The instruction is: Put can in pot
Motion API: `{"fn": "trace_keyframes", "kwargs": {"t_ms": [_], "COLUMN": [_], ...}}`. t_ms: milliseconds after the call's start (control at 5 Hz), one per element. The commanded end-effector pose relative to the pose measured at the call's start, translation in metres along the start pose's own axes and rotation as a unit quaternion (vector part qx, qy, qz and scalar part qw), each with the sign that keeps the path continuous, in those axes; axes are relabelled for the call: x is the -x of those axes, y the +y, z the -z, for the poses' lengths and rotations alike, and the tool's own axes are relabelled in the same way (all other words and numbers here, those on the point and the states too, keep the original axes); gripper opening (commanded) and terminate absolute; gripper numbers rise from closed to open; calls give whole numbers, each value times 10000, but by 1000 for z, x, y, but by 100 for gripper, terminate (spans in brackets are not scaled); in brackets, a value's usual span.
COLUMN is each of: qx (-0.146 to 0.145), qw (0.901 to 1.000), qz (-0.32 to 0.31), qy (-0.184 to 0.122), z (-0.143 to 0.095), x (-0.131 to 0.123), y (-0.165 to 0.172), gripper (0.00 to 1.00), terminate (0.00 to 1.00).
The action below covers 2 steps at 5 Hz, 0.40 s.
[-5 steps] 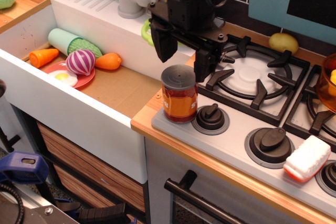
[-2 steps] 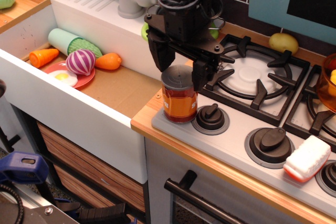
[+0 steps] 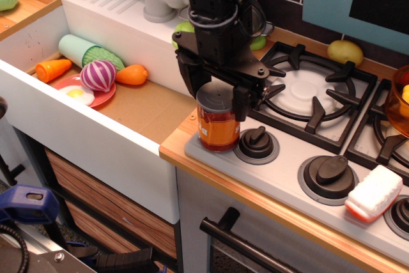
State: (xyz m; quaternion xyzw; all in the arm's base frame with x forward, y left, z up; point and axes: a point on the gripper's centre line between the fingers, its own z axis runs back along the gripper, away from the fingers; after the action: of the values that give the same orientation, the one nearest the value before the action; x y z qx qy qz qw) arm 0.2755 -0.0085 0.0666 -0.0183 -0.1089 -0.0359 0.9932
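The can (image 3: 218,129), with an orange-red label and a grey lid, stands upright at the front left corner of the stove, beside a black knob (image 3: 256,142). My gripper (image 3: 216,100) is open and lowered over the can's top, one black finger (image 3: 189,81) on its left and one (image 3: 242,101) on its right. I cannot tell whether the fingers touch it. The pot is almost all hidden behind my arm; only a thin metal loop (image 3: 262,27) and a green edge (image 3: 258,43) show at the back.
The sink on the left holds a red plate (image 3: 102,97) with an egg, a purple onion (image 3: 98,75), carrots and a green roll. A white-and-red block (image 3: 373,193) lies at the stove's front right. An orange bowl (image 3: 401,100) stands at the right edge, and a yellow potato (image 3: 345,51) lies behind the burner grate (image 3: 313,91).
My gripper has come down and a little left, from above and behind the can to straddling its top. The can has not moved.
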Motion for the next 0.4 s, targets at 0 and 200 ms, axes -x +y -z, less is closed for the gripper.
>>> {"fn": "trace_keyframes", "kwargs": {"t_ms": [0,200], "qx": [41,-18], "qw": [9997,9996], "qz": [-30,-46], "qy": [-234,-272], "z": [7,10], "x": [-4,-2], "y": [4,4], "gripper": [100,100], "terminate": [0,0]}}
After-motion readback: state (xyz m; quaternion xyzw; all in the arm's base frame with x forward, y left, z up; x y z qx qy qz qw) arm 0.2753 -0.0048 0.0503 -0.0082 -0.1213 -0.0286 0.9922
